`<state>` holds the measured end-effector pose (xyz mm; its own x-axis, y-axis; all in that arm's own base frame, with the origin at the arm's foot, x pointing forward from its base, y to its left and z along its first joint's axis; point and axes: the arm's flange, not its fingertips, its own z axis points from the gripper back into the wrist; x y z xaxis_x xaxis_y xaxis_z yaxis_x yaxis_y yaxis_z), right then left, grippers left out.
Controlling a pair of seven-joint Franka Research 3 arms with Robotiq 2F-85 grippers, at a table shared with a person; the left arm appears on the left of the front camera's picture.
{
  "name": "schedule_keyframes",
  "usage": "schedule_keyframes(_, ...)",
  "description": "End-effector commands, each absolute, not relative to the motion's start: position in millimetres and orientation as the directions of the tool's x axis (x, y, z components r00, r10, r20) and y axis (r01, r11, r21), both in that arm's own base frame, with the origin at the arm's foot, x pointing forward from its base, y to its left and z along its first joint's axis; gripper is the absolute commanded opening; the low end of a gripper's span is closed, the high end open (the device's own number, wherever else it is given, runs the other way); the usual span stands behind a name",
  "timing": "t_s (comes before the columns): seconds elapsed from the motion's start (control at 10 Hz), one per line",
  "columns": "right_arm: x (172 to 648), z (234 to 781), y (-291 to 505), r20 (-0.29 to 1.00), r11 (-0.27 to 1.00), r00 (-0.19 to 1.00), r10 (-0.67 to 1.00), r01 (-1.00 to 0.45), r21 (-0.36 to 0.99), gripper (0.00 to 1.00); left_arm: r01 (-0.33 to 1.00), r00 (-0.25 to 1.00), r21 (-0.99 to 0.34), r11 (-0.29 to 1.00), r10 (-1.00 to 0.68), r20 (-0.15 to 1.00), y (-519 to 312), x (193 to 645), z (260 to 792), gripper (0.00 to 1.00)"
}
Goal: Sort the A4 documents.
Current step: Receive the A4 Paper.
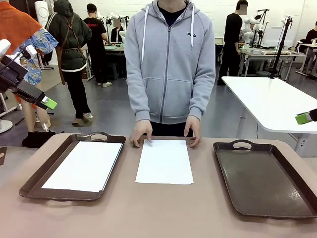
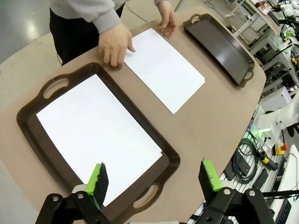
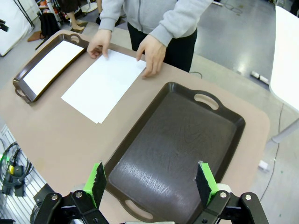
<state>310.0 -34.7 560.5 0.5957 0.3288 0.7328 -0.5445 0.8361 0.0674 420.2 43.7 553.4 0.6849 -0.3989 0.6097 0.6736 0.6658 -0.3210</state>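
Front view: on the bench (image 1: pixel 148 213), two dark brown trays side by side with a gap between them. In the left tray (image 1: pixel 30 182), white sheets (image 1: pixel 84 166) lying flat and covering most of the floor. Right tray (image 1: pixel 262 183) bare inside. Between the trays, directly on the bench, the loose A4 documents (image 1: pixel 164 162), squared up, long side running away toward the person (image 1: pixel 170 64) standing at the far edge. Resting at the far corners of that paper, the person's hand nearer the left tray (image 1: pixel 141 133) and the person's other hand (image 1: pixel 193 131), fingertips on or at the paper's edge.

Left wrist view: left gripper (image 2: pixel 154 179) up in the air over the near end of the left tray, jaws spread wide, nothing between the green pads (image 2: pixel 98 179), touching neither tray nor paper.

Right wrist view: right gripper (image 3: pixel 150 179) likewise high above the near end of the right tray, jaws wide apart and empty. Along the near edge of the loose paper, a second edge slightly offset, so more than one sheet there; exact count impossible to tell.
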Motion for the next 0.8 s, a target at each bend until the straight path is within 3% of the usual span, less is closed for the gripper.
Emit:
schedule_keyframes(0.0,311.0,558.7,-34.3,0.735,0.829,0.594,0.327,-0.553,0.078,1.00,0.675,0.683,-0.321,0.665,-0.398,0.613,44.6,420.8,554.6,1.00)
schedule_keyframes(0.7,311.0,558.7,-34.3,0.735,0.829,0.594,0.327,-0.553,0.078,1.00,0.675,0.683,-0.321,0.665,-0.398,0.613,44.6,420.8,554.6,1.00)
